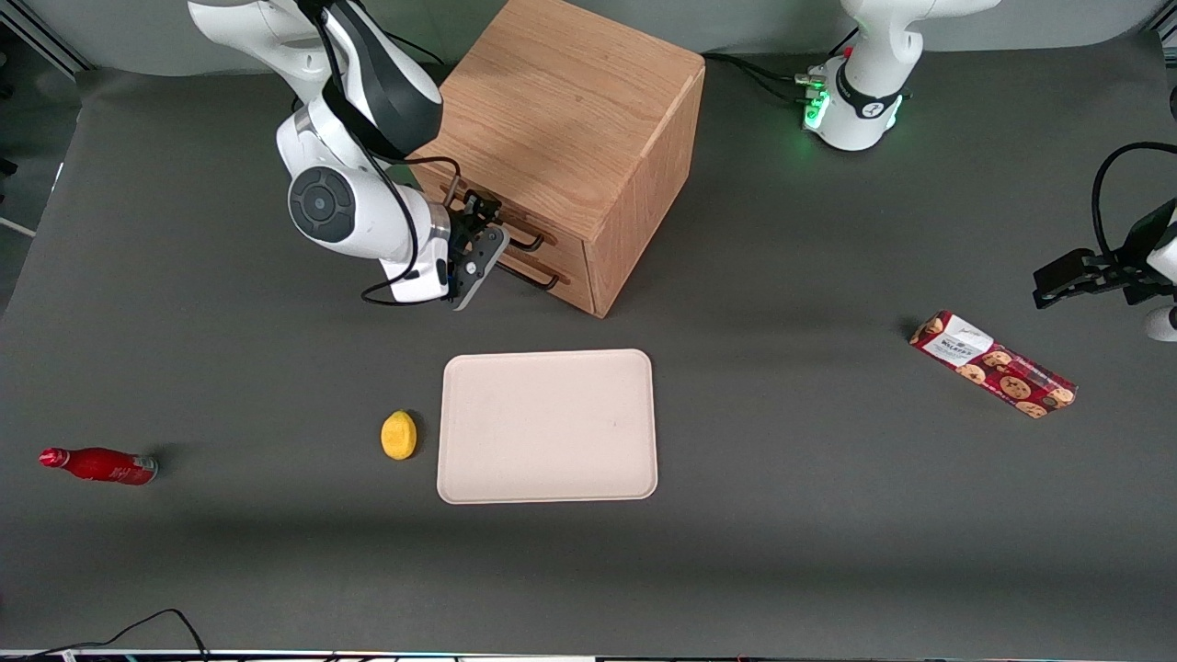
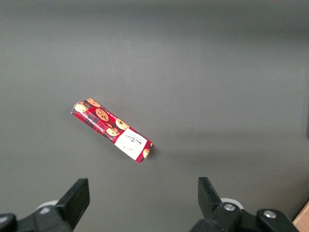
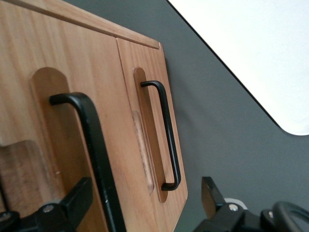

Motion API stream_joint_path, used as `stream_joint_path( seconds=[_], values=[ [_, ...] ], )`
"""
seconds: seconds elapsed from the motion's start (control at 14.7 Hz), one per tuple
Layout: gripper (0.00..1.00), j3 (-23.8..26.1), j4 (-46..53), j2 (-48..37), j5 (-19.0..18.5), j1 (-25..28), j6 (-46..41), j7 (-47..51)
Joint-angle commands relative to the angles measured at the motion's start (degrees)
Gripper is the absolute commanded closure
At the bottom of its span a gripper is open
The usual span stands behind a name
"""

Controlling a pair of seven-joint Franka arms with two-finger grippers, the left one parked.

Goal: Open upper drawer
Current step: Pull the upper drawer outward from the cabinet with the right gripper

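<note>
The wooden cabinet (image 1: 561, 119) stands on the dark table. Its upper drawer (image 1: 552, 241) is shut, flush with the lower drawer (image 1: 572, 280) under it. My right gripper (image 1: 485, 241) is open in front of the upper drawer. In the right wrist view the gripper (image 3: 144, 195) straddles the upper drawer's black bar handle (image 3: 99, 159), which lies between the fingers, close beside one fingertip (image 3: 77, 198) and apart from the other. The upper drawer's front (image 3: 19, 72) fills much of that view. The lower drawer's handle (image 3: 166, 135) shows beside it, untouched.
A pale tray (image 1: 547, 426) lies nearer the front camera than the cabinet and shows in the right wrist view (image 3: 256, 53). A lemon (image 1: 398, 434) lies beside it. A red bottle (image 1: 99, 465) lies toward the working arm's end. A cookie box (image 1: 993, 363) lies toward the parked arm's end.
</note>
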Motion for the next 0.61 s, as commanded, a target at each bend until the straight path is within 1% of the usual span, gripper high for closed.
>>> stream_joint_path(
  seconds=[0.0, 0.14, 0.34, 0.55],
  values=[
    [0.0, 0.08, -0.41, 0.46, -0.91, 0.09, 1.6, -0.06],
    [0.0, 0.08, -0.32, 0.72, -2.66, -0.09, 1.6, 0.02],
    [0.0, -0.97, 0.82, 2.04, -3.11, -0.09, 1.61, -0.06],
    [0.0, -1.58, 3.89, 4.67, -5.21, -0.62, 1.6, 0.02]
  ],
)
